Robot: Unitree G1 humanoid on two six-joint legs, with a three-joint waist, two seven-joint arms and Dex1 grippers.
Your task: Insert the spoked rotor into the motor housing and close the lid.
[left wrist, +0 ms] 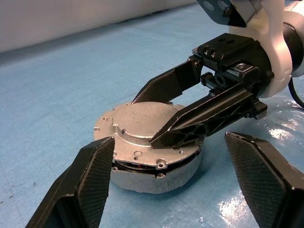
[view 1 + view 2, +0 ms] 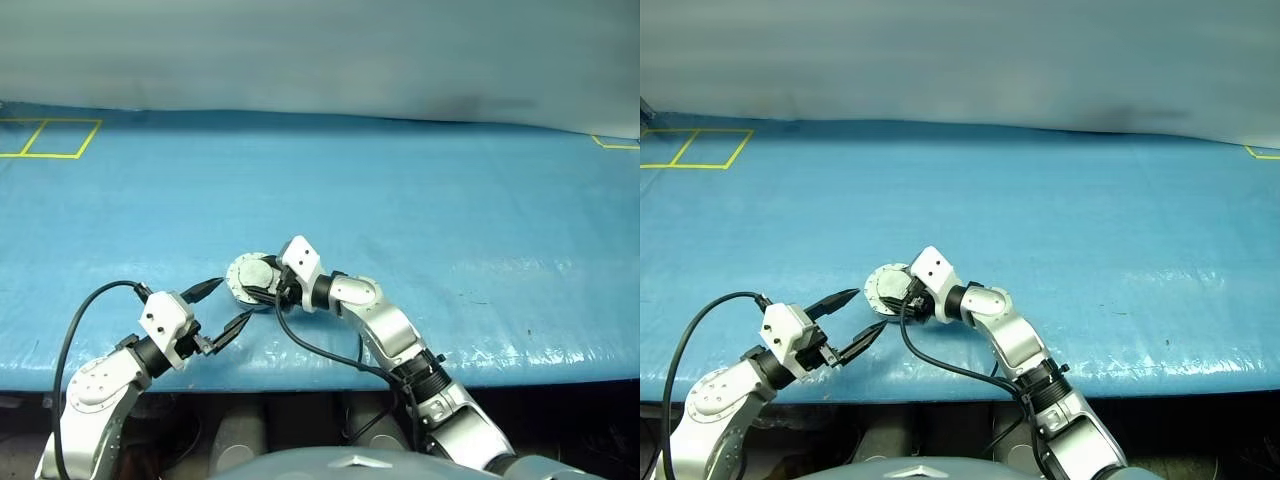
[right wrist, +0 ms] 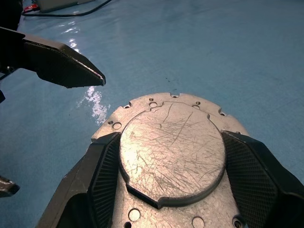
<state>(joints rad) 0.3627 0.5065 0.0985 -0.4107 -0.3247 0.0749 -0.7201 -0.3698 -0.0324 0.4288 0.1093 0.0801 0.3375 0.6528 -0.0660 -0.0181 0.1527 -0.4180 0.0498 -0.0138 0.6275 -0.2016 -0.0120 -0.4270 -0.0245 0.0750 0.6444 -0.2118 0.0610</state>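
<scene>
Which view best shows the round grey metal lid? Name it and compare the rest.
The right wrist view: the round grey metal lid faces the camera, its scratched raised centre sitting between the right tool's fingers. The left wrist view shows it side-on, not quite closed over the housing. Both eye views show it partly hidden behind that tool.

Lab bench [image 2: 420,190] — blue sheeting, tape marks [image 2: 50,138]

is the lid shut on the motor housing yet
Nearly shut, not flush. The lid lies plain face up over the motor housing, but a dark gap with windings showing remains along the near edge. The right gripper straddles its raised centre.
</scene>
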